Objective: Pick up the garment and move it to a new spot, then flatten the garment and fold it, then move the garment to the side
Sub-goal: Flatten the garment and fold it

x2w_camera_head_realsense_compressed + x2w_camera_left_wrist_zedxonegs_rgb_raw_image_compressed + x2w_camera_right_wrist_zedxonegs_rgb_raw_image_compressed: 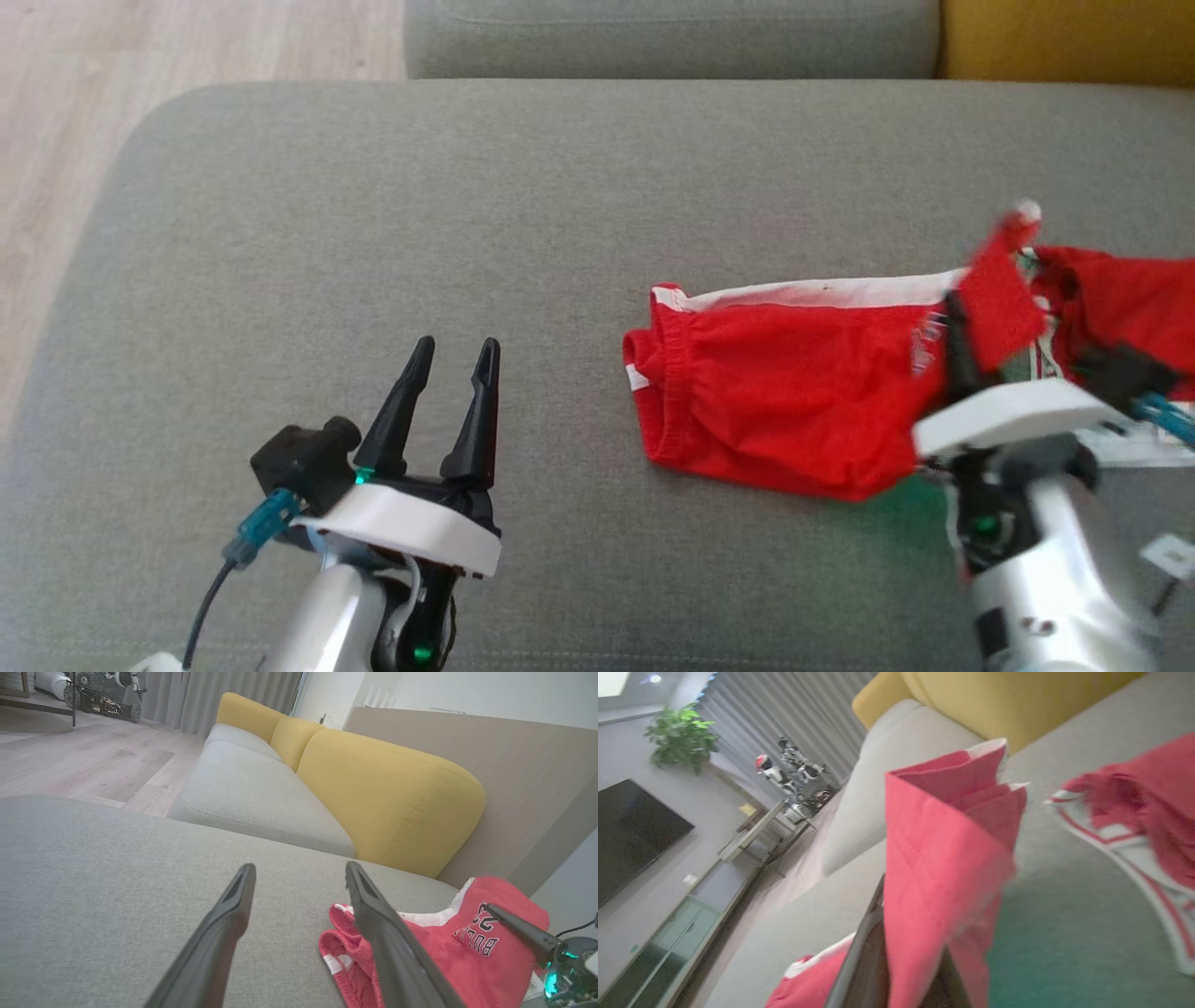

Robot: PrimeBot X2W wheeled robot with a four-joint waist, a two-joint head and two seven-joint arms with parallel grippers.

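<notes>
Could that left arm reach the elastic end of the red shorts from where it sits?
Probably yes: the left gripper is open, and bare grey cushion lies between it and the near waistband of the red shorts.

The grey seat cushion (373, 187) lies bare across its left half and along its far edge, leaving open room for a gripper to pass. At the near left, the left gripper (457, 343) stands over it with fingers apart. Right of the middle, the red shorts and a separate red-and-white garment cover the cushion out to the right edge. The right gripper (966, 317), clamped on a raised fold of the shorts, blocks the near right. Past the far edge sit a second grey cushion (672, 37) and a yellow backrest (1064, 37).
</notes>
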